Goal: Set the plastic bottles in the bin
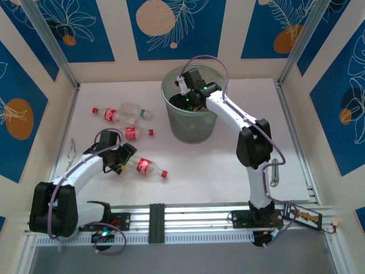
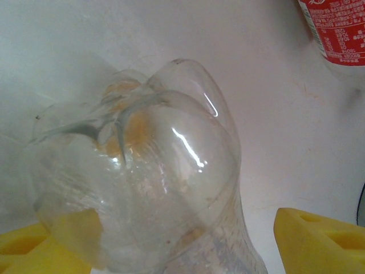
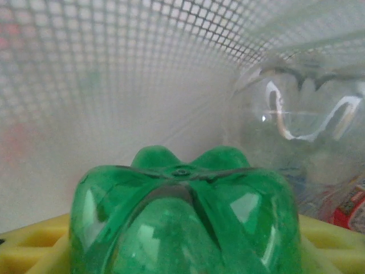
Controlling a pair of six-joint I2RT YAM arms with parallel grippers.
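Right pincer holds a green bottle inside the bin

The white table is closed on three sides by cream walls that carry large blue panels, each printed with thin white leaf drawings and with orange or peach circles. Slim grey metal posts stand along the two back corners, and a ribbed aluminium rail runs across the near edge of the table. The light is even and soft, with only faint shadows on the white surface.
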